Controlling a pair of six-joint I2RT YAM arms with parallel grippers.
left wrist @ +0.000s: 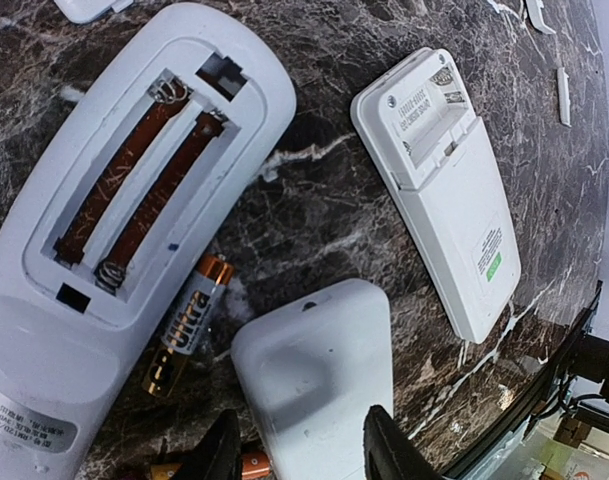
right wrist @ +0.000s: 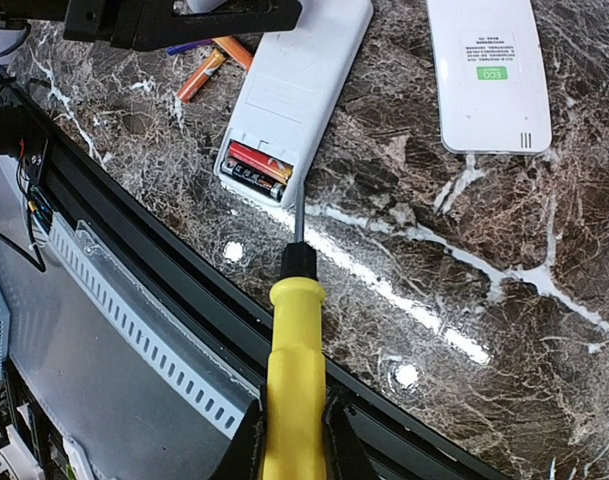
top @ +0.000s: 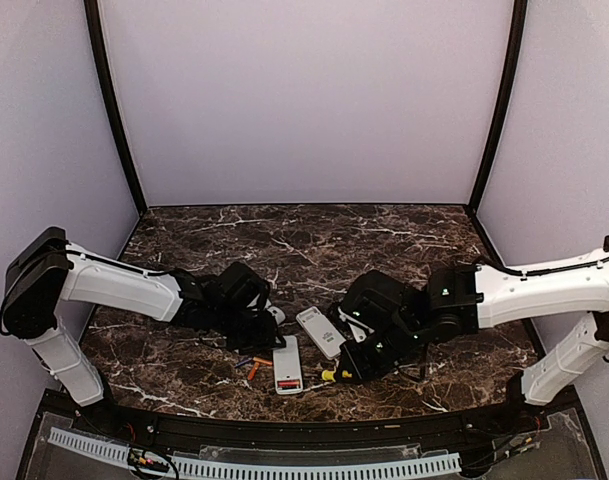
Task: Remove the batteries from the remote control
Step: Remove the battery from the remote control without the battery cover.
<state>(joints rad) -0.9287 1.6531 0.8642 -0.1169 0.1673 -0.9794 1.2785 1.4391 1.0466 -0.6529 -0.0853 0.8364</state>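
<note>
A white remote control point(right wrist: 294, 80) lies back-up near the table's front edge, its compartment open with two batteries point(right wrist: 256, 168) inside, one red and one black-and-gold. My right gripper point(right wrist: 292, 410) is shut on a yellow-handled screwdriver point(right wrist: 294, 350), whose tip rests at the compartment's edge. My left gripper point(left wrist: 300, 418) is open, its fingers straddling the far end of that remote point(left wrist: 314, 380), with a gap on the left side. In the top view the remote point(top: 287, 365) lies between both grippers. Loose batteries point(right wrist: 204, 75) lie beside it, one gold-and-black point(left wrist: 189, 325).
A larger remote point(left wrist: 134, 200) with an empty compartment lies to the left in the left wrist view. Another emptied remote point(left wrist: 439, 180) with a green label lies to the right, also seen from above point(top: 319, 330). The table's black front rail point(right wrist: 134, 260) runs close by.
</note>
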